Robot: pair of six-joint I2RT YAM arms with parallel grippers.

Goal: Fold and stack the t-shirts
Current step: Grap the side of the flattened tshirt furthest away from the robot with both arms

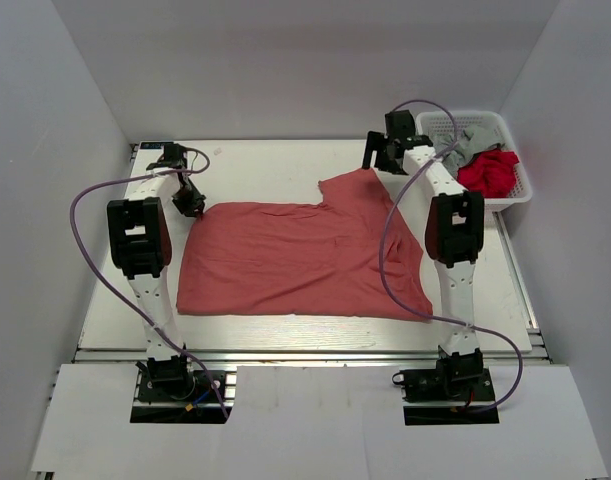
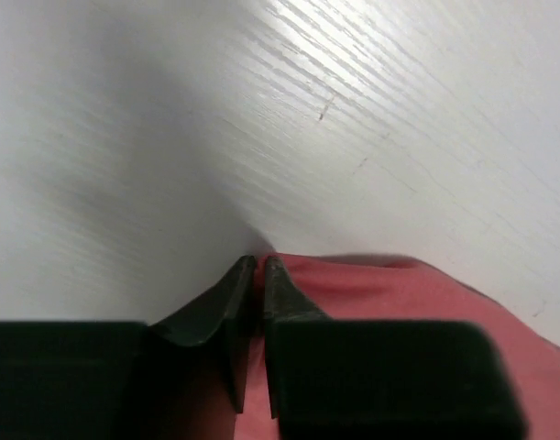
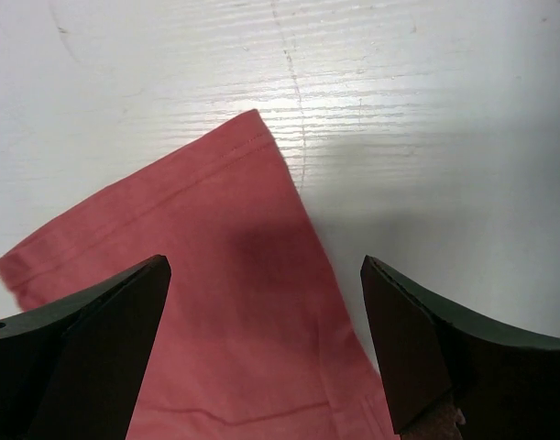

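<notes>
Salmon-red cloth filled the middle of the white tabletop [image 1: 255,170]. The salmon-red t-shirt [image 1: 295,265] lay flat and folded in half lengthwise, its near edge running roughly parallel to the arm bases. One fold had been made in it already. Laid out folded like this, it gave both arms an edge to reach.

At the shirt's far left corner, the left pincer [image 1: 192,203] was down at tabletop level. The left wrist view showed its fingers [image 2: 226,298] drawn almost together with only a thin slit between them. The cloth's edge sat at their tips and red showed in the slit, so the left pincer appeared to be pinching that corner. That was probably to lift it and carry it across for the next fold.

At the shirt's far right, the right pincer [image 1: 385,155] hovered over a projecting stitched end that looked like a sleeve. Its fingers [image 3: 105,321] were spread wide to either side of the cloth and gripped nothing. It seemed positioned to take the matching hold, so both corners could rise together.

Beyond the shirt's far right corner stood a white mesh basket [image 1: 520,195]. It held the brighter red t-shirt [image 1: 488,172] and the grey t-shirt [image 1: 472,140], both crumpled and waiting their turn.

No brand, label or readable writing showed on the shirts, the basket or the arms.
</notes>
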